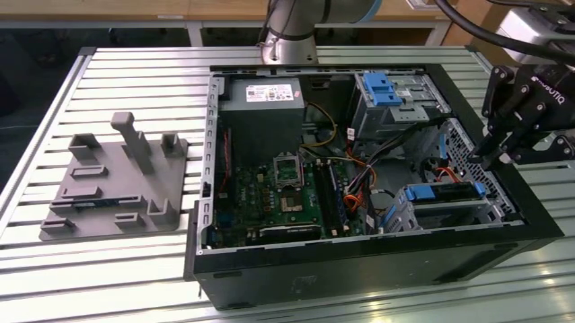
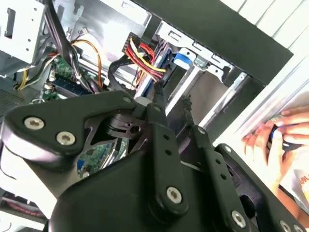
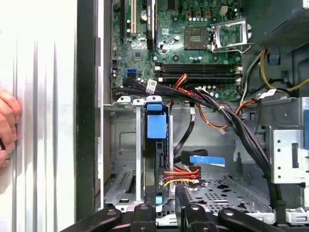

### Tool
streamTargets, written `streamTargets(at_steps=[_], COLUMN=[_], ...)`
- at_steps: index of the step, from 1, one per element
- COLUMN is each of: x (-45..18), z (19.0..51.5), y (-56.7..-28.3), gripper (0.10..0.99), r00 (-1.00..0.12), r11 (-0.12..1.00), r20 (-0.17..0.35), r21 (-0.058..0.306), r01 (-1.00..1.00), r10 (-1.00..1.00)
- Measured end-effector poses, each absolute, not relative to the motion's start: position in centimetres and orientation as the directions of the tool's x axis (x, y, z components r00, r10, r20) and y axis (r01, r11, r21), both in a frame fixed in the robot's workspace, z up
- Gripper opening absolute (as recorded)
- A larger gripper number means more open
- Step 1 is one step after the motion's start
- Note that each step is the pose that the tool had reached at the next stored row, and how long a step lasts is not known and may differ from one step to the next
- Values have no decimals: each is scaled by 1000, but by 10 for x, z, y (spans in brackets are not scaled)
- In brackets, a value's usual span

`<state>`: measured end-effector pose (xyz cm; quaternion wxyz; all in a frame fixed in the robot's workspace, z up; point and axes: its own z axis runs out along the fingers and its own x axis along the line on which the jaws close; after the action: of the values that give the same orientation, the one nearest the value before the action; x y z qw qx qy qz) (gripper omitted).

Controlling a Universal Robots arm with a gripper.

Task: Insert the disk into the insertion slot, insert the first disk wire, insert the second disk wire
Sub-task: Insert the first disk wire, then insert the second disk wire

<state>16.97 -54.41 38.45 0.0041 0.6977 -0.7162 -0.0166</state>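
**Status.** The disk (image 1: 440, 194) sits inside the drive cage (image 1: 402, 217), with its blue carrier level with the cage opening. The insertion step is judged complete. The gripper (image 1: 499, 158) hangs just above the cage. It is partly open and holding nothing.

**Wires.** In the first wrist view, a red, yellow and black power wire (image 3: 181, 174) and a blue-tagged data wire (image 3: 205, 159) lie just beside the cage. Both ends appear apart from the disk, so neither is judged to be plugged in.

**Hazards.**
- A thick black cable bundle (image 3: 231, 125) crosses near the cage. The gripper could snag it and drag a plug off line.
- A plug presented tilted or offset could jam or bend the disk's connector — the wires are stiff and may twist the plug.
- A person's hand (image 3: 7, 128) rests on the table, outside the case wall next to the cage. Any sideways arm motion there risks contact.
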Motion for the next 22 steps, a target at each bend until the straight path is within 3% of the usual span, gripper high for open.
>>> streamTargets(at_steps=[16, 22], x=[170, 170], z=[385, 385], y=[-543, -525], gripper=[302, 302], r00=[-26, -26], r11=[26, 28], r20=[-17, 57], r21=[29, 30], r01=[-999, -999], r10=[-1000, -998])
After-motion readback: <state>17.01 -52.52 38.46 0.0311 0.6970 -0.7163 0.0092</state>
